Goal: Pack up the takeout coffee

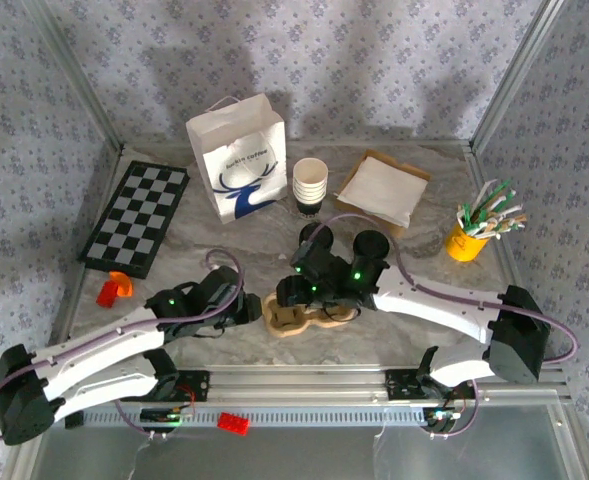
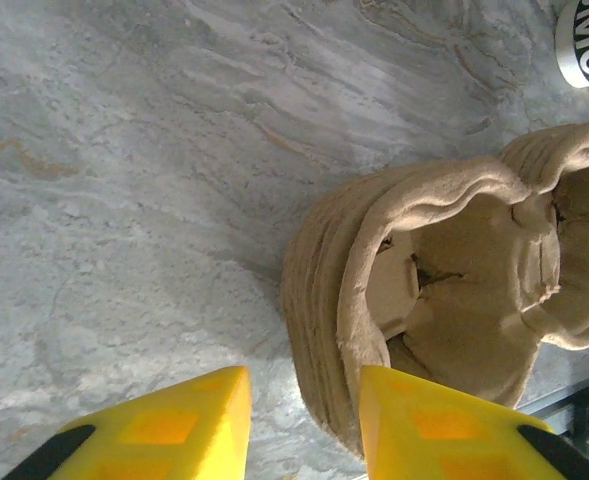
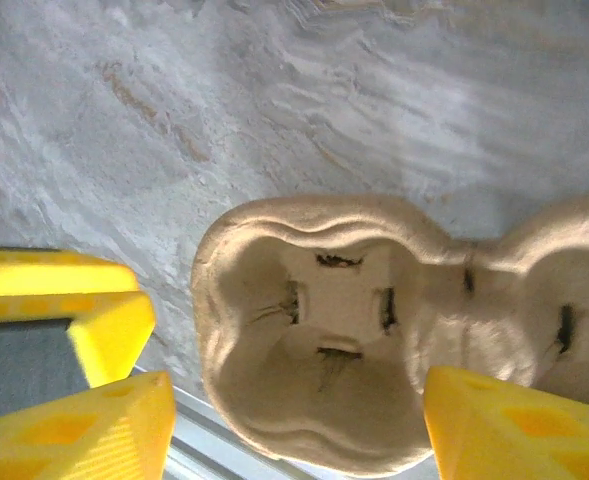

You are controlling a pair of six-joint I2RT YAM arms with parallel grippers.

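A: What lies beside the checkerboard (image 1: 137, 216)?
B: A small orange-red toy (image 1: 113, 288), just off its near edge. A red brick (image 1: 233, 422) sits nearer still, to the right; a yellow cup (image 1: 465, 242) of sticks stands far right

Bare grey marble tabletop (image 1: 264, 240) lies open just left of frame centre. The brown moulded-pulp cup carrier (image 1: 309, 318) blocks lower centre; the white paper bag (image 1: 236, 155) and stacked white paper cups (image 1: 310, 186) wall off upper centre.

Paper bag (image 1: 236, 155): blue deer logo, small print ending "coffee", first word illegible. Dark round object (image 2: 586, 45): cropped white letters, unreadable.
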